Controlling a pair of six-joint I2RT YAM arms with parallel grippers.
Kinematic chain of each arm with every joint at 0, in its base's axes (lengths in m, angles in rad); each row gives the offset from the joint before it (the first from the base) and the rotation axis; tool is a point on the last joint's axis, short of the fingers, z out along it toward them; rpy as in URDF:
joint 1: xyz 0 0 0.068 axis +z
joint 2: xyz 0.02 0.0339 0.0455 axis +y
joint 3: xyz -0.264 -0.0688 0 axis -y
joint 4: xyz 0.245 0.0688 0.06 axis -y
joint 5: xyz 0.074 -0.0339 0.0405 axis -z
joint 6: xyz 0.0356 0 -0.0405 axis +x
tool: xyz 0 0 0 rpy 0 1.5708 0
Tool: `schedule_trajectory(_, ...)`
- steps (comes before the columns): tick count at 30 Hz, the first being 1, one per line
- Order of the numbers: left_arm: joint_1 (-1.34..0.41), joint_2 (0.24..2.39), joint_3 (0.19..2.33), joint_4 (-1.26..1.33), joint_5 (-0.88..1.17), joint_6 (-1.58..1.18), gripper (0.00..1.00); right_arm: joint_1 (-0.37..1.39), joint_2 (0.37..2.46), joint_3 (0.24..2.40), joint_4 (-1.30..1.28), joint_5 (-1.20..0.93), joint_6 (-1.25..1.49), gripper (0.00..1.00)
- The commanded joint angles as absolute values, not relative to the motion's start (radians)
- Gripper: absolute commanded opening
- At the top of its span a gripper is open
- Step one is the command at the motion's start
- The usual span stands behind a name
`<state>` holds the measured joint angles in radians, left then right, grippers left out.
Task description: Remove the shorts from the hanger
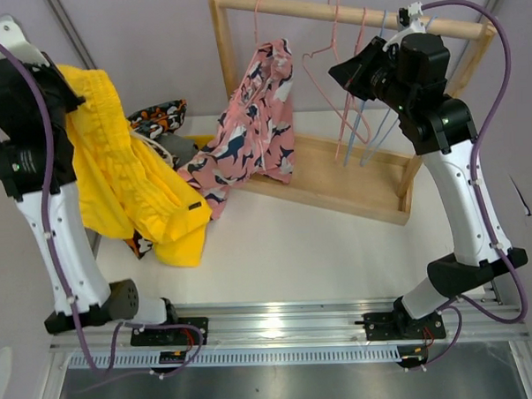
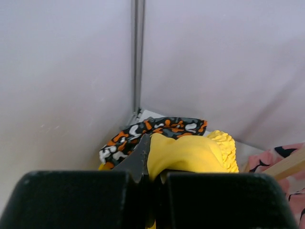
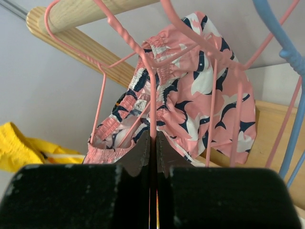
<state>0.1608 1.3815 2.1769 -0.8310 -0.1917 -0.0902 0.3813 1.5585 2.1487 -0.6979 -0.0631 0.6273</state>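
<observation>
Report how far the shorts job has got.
Done: the orange-and-white camouflage fabric shorts lie on the table. In hand: the plain yellow fabric shorts hang from the left arm's shut fingers. Left: the pink shark-print fabric shorts hang on a hanger on the wooden rail.

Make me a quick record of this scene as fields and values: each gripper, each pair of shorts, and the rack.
left gripper: shut on yellow shorts
right gripper: shut, fingertips at a pink hanger wire; grip unclear
pink shark-print shorts: hanging on the wooden rack
camouflage shorts: on the table, behind the yellow pair
blue hanger: bare, on the rack
</observation>
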Motion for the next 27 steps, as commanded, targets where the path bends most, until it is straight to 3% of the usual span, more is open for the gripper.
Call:
schedule_trajectory(1, 0.248, 1.486, 2.253, -0.721, 0.087, -0.192, 0.00, 0.371, 1.552, 2.148, -0.634, -0.094, 0.617, 0.00)
schedule_trajectory(6, 0.259, 1.705, 2.384, -0.727, 0.194, -0.227, 0.00, 0.359, 1.532, 2.074, -0.598, -0.104, 0.620, 0.00)
schedule_trajectory(11, 0.259, 1.811, 2.244, -0.649, 0.251, -0.264, 0.04, 0.353, 1.517, 2.008, -0.574, -0.106, 0.626, 0.00)
schedule_trajectory(14, 0.259, 1.912, 2.243, -0.684, 0.256, -0.282, 0.39, 0.350, 1.506, 1.973, -0.560, -0.113, 0.637, 0.00)
schedule_trajectory(15, 0.259, 1.934, 2.234, -0.689, 0.256, -0.291, 0.77, 0.351, 1.503, 1.964, -0.555, -0.115, 0.641, 0.00)
schedule_trajectory(17, 0.259, 1.983, 2.232, -0.722, 0.270, -0.304, 0.99, 0.351, 1.494, 1.936, -0.538, -0.117, 0.650, 0.00)
schedule_trajectory(22, 0.249, 1.875, 2.125, -0.687, 0.230, -0.295, 0.99, 0.353, 1.491, 1.933, -0.543, -0.121, 0.647, 0.00)
schedule_trajectory(23, 0.244, 1.837, 2.056, -0.674, 0.219, -0.293, 0.99, 0.351, 1.488, 1.934, -0.546, -0.120, 0.643, 0.04)
schedule_trajectory(24, 0.244, 1.766, 2.039, -0.660, 0.203, -0.288, 1.00, 0.351, 1.486, 1.945, -0.555, -0.109, 0.634, 0.19)
schedule_trajectory(25, 0.241, 1.732, 2.025, -0.658, 0.193, -0.287, 0.99, 0.350, 1.483, 1.950, -0.558, -0.100, 0.624, 0.40)
schedule_trajectory(26, 0.239, 1.698, 1.991, -0.658, 0.189, -0.279, 0.99, 0.350, 1.479, 1.957, -0.563, -0.089, 0.618, 0.74)
schedule_trajectory(27, 0.238, 1.665, 1.979, -0.657, 0.186, -0.276, 0.99, 0.350, 1.477, 1.982, -0.592, -0.051, 0.601, 0.84)
